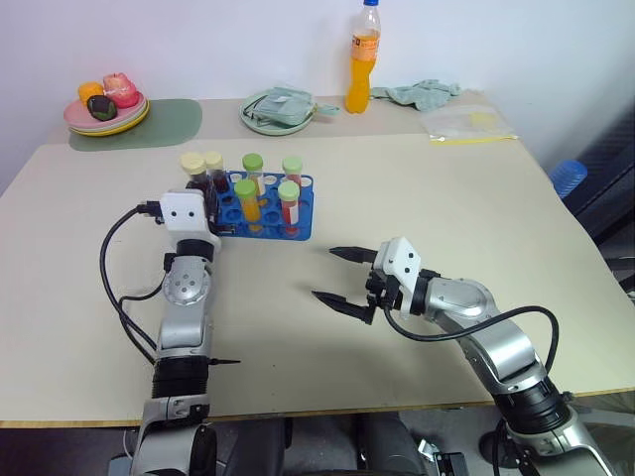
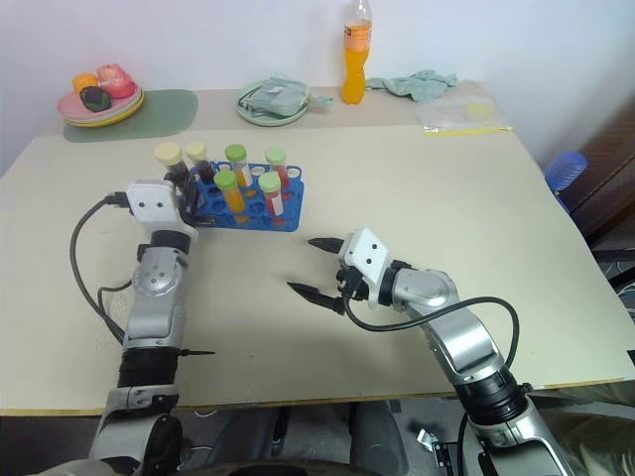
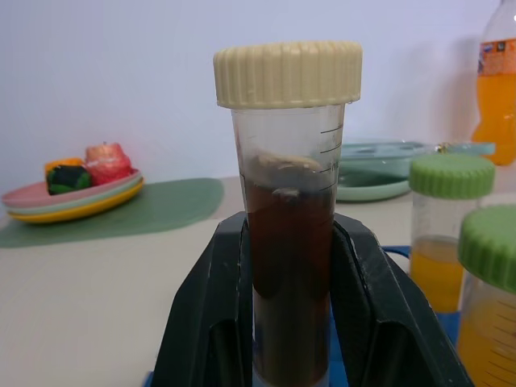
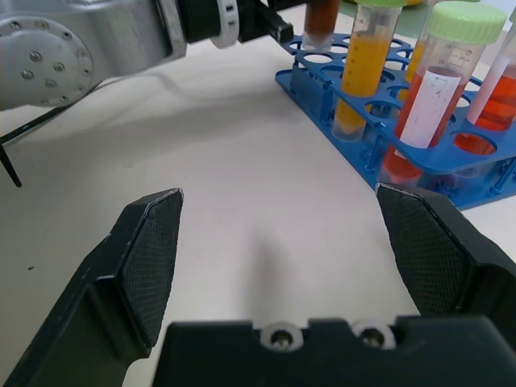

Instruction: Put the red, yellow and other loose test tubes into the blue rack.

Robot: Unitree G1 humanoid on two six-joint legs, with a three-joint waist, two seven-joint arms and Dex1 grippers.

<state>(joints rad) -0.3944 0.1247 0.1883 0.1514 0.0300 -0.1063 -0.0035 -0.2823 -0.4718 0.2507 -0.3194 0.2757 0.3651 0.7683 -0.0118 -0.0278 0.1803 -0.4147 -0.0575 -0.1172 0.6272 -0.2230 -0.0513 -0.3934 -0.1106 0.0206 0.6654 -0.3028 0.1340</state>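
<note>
Nearest, at about 5 o'clock on the pale table (image 1: pixel 417 188), the right gripper (image 1: pixel 337 276) hangs low with its two black fingers spread wide and nothing between them — probably just waiting out of the way.

Farther in, at about 10 o'clock, the left gripper (image 3: pixel 292 322) is squeezed tight on a clear plastic tube of dark red-brown liquid with a cream cap (image 3: pixel 289 193). It holds the tube upright at the left end of the bright blue plastic rack with round holes (image 1: pixel 301 227), likely so it can drop straight into a hole.

I count six capped tubes at the rack — four green caps, two cream ones. No loose tube lies on the table.
</note>
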